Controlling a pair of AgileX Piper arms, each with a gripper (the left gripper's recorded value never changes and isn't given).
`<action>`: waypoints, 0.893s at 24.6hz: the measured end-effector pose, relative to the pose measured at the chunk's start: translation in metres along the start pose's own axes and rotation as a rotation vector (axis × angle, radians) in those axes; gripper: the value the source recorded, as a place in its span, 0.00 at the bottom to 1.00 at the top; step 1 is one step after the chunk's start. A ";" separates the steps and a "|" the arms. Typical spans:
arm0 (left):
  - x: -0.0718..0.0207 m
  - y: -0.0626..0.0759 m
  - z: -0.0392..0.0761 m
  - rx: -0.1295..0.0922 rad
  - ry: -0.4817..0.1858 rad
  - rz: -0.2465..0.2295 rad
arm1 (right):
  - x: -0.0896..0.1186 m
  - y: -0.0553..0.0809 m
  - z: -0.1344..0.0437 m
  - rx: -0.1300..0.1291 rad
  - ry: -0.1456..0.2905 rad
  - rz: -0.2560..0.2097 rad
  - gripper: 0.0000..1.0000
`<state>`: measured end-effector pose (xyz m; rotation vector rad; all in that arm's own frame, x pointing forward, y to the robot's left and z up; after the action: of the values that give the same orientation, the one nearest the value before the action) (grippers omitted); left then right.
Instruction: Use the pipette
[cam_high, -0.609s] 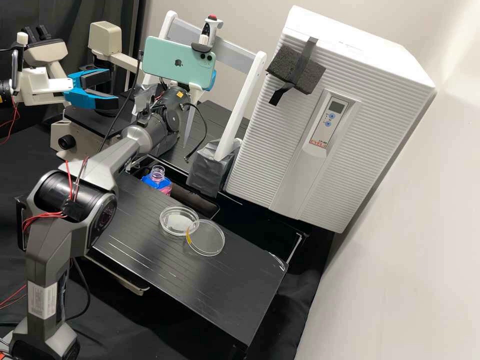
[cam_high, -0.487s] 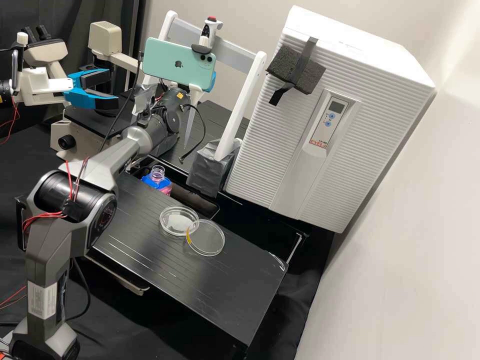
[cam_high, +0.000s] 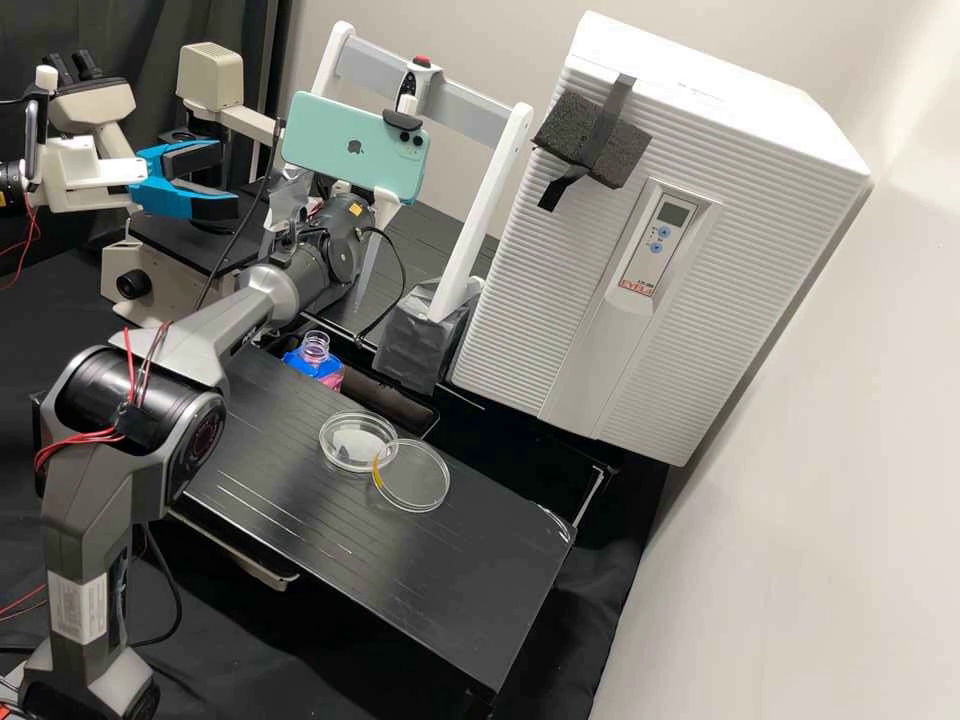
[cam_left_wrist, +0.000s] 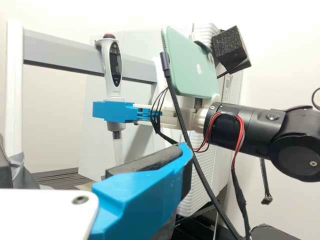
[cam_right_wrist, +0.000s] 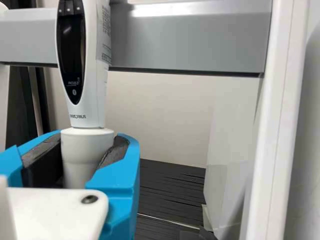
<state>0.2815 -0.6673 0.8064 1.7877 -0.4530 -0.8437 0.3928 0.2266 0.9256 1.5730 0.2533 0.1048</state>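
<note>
Pipette (cam_right_wrist: 80, 75): clenched in your right end effector (cam_right_wrist: 81, 152), has dropped slightly before stand crossbar (cam_high: 470, 100); carrying seems nearly over. Left end effector (cam_high: 190, 185): released.

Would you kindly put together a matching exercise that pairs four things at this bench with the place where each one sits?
Things:
1. pipette
2. bottle of pink liquid
3. foam block
4. petri dish

Places:
A. strapped to the white cabinet
B. on the black tray
C. held in the right gripper
D. just past the tray's far edge

Pairs: 1-C, 2-D, 3-A, 4-B
</note>
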 end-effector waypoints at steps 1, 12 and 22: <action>0.0000 0.000 0.000 -0.002 0.001 0.001 | 0.000 0.000 0.000 0.007 0.000 0.001 0.00; -0.0003 -0.001 0.000 -0.027 0.010 0.009 | 0.000 -0.004 0.001 0.045 0.021 0.002 0.00; -0.0003 0.000 -0.001 -0.037 0.016 0.016 | 0.000 -0.005 0.002 0.058 0.020 -0.001 0.00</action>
<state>0.2817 -0.6666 0.8062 1.7536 -0.4375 -0.8211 0.3925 0.2247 0.9211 1.6305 0.2749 0.1130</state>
